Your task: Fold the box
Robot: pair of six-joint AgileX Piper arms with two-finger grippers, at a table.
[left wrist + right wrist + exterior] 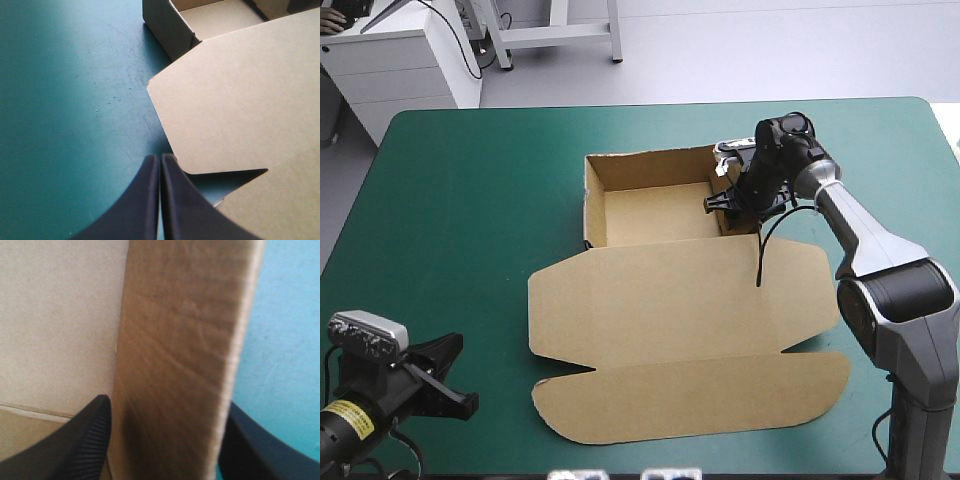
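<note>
One desk [470, 200], teal-green cover, rounded far corners.

One box [670, 300], brown board, at the desk's middle: an open tray with the lid flat. The tray lies toward the far edge, with its walls raised and its floor bare. The lid is a wide panel flat on the cover on the tray's near side. A long rounded flap lies beyond it toward the near edge, with a notch at each end of the crease between them.

The right claw [728, 203] is down at the tray's right wall, by its near right corner.

The left claw [450, 378] is at the desk's near left corner, over bare cover, well apart from the box, black fingers pointing toward it.
</note>
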